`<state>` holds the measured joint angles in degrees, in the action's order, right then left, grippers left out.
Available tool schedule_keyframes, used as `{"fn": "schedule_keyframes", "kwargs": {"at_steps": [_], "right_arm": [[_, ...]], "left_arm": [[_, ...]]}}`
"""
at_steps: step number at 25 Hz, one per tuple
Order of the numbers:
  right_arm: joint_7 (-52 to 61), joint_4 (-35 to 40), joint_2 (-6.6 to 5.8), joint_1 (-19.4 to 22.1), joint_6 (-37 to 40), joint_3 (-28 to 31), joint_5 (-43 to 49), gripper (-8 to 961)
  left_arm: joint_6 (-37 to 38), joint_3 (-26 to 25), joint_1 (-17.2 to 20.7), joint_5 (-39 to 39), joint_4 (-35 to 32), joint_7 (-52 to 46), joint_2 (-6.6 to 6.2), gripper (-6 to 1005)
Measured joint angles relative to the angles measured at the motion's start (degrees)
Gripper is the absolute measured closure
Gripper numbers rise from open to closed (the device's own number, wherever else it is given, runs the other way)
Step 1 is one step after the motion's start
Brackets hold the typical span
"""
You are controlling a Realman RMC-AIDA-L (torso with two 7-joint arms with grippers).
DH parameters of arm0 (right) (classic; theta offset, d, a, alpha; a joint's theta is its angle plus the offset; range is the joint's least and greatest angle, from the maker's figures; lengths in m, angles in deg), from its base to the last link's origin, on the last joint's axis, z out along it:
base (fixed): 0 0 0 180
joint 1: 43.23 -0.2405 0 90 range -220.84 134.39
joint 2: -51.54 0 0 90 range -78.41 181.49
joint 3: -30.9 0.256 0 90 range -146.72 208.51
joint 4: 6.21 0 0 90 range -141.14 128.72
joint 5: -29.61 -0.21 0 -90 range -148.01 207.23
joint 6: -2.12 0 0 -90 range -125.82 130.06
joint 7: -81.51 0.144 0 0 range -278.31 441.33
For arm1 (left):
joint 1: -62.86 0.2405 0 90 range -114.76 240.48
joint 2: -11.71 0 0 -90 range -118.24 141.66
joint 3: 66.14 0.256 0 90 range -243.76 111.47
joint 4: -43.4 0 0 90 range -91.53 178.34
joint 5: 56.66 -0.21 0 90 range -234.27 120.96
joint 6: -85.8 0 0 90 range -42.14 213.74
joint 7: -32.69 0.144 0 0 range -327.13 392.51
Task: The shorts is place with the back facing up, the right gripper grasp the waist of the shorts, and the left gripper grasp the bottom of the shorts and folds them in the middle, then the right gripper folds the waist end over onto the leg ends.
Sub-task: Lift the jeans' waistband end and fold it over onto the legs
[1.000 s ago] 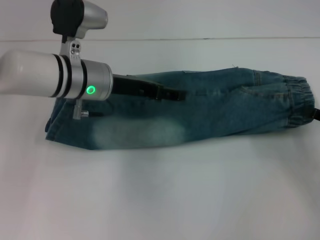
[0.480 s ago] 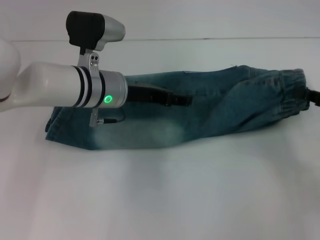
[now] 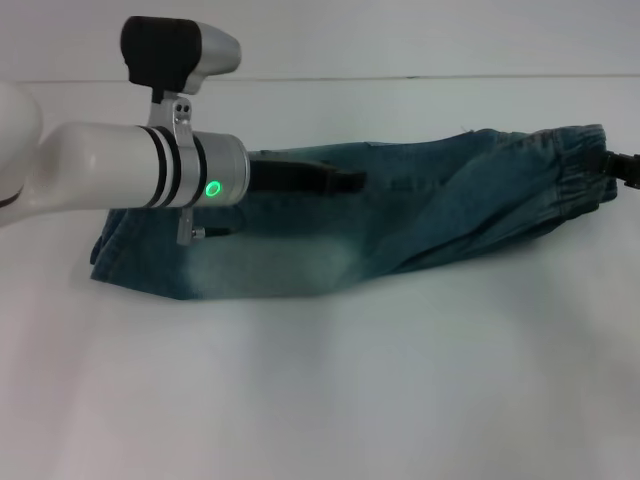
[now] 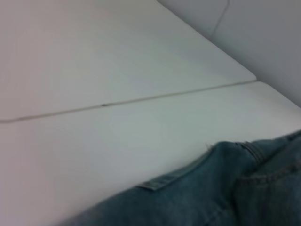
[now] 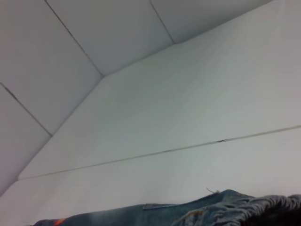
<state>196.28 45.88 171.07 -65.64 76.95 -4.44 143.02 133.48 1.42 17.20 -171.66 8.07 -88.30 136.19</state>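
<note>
Blue denim shorts (image 3: 300, 250) lie across the white table (image 3: 320, 400), folded lengthwise, leg ends at the left and elastic waist (image 3: 575, 165) at the right. My right gripper (image 3: 625, 170) shows only as a dark tip at the right edge of the head view, shut on the waist and holding that end raised off the table. My left gripper (image 3: 345, 184) reaches over the middle of the shorts, above the denim. The left wrist view shows the shorts (image 4: 225, 188) from close by, and the right wrist view shows their bunched waist edge (image 5: 211, 209).
The white table runs wide in front of the shorts, with a seam line (image 3: 400, 77) behind them. A pale wall (image 5: 94, 37) rises past the table's far edge.
The waist end has risen and shifted slightly left with my right gripper. My left arm moved right over the shorts, then drew back a little.
</note>
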Motion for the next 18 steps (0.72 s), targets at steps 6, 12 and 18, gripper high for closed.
{"fn": "schedule_keyframes", "kwargs": {"at_steps": [6,12,18], "right_arm": [[0.88,1.77,0.02,-0.32,0.63,-0.20,-0.11,903],[3.16,5.24,0.24,-0.43,1.14,-2.17,-0.12,903],[5.08,8.26,0.34,-1.39,0.88,-4.76,-0.12,903]], "left_arm": [[-6.47,1.83,-0.55,0.00,3.38,-0.33,-0.04,379],[-9.18,5.34,-1.71,0.17,5.61,-0.35,0.03,628],[-7.91,7.43,-1.99,0.20,5.75,-0.38,0.06,888]]}}
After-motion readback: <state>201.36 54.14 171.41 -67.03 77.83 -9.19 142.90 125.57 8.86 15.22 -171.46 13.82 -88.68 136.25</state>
